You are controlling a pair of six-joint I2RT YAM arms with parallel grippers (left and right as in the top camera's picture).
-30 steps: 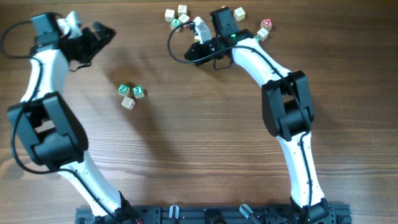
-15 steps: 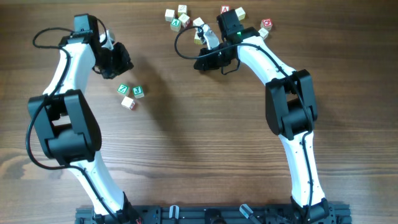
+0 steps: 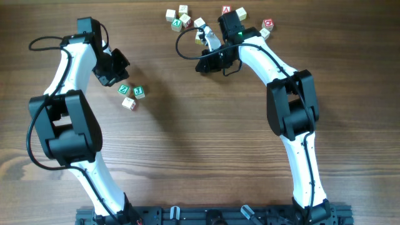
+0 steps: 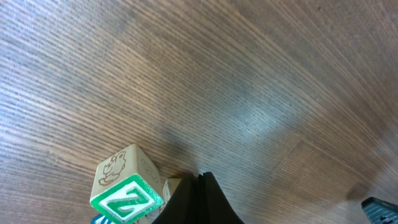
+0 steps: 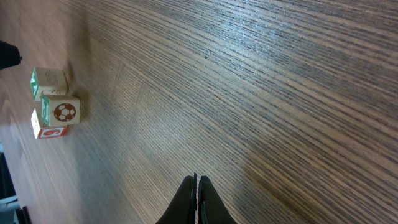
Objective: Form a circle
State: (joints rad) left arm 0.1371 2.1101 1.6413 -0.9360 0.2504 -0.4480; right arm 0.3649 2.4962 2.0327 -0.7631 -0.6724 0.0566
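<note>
The table (image 3: 200, 144) is brown wood with thin dark lines running along it. On the left, the white left arm (image 3: 62, 69) bends toward the middle. Its left gripper (image 3: 117, 75) is black and pointy, and its two fingers are pressed tight together with nothing between them. The tip sits just beside the circle (image 3: 131, 95), on its far left side. The circle is only three tiny wooden cubes huddled close (not a real ring), left of the middle of the table. The Z cube (image 4: 127, 198) has a green top with a white Z and a small drawing on its pale side. Next to it is a green one with a J, and the nearest one is pale with red. From the right wrist, one of them shows a brown ball picture. Further right and farther away, the right gripper (image 3: 201, 65) is black too, with its fingers squeezed together and holding nothing. Past it, along the far edge, lie the loose cubes (image 3: 177, 24), pale wood with red and green faces. One looks like a green A.
</note>
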